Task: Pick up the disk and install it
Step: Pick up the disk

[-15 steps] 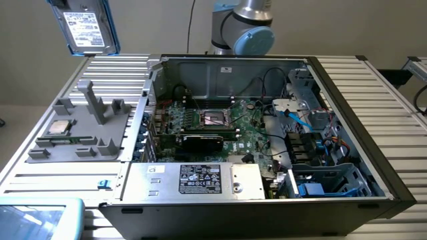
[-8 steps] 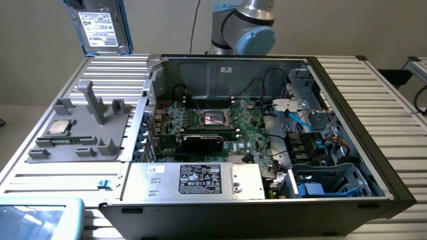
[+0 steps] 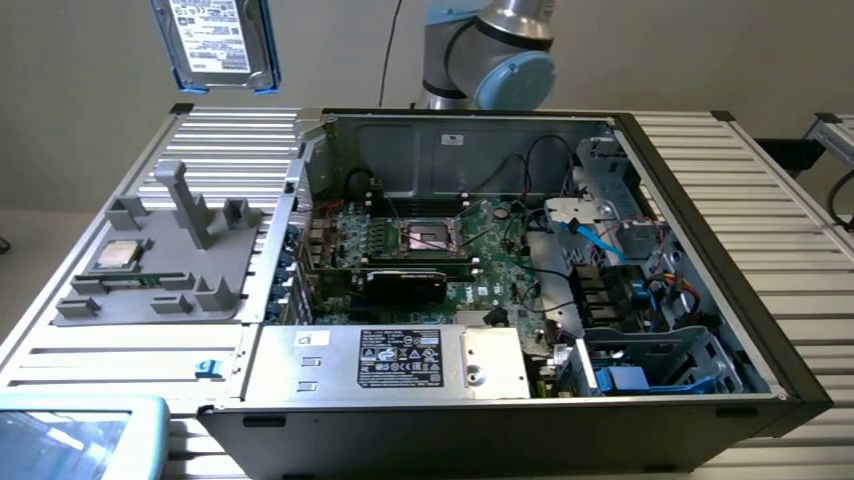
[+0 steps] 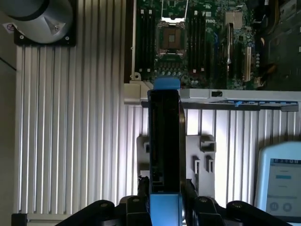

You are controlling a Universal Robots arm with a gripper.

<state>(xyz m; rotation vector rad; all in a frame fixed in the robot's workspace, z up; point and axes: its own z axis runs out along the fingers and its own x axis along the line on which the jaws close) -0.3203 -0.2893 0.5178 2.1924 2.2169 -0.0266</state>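
Up high, the disk (image 3: 214, 45) hangs in the air beside the open computer case (image 3: 534, 280), off the case's side on the exterior view's left. Its white label faces the camera and its blue bracket runs along its edges. In the wrist view it is seen edge-on, and the pincer (image 4: 164, 195) is clamped on it, one finger against each flat face. Beside the case, a grey holder (image 3: 174, 270) sits on the ribbed counter (image 3: 747, 180) with a small silver chip (image 3: 118, 255) in it. Inside the case, a processor socket (image 3: 434, 237) shows on the motherboard. The robot arm (image 3: 487, 50) rises behind the case.
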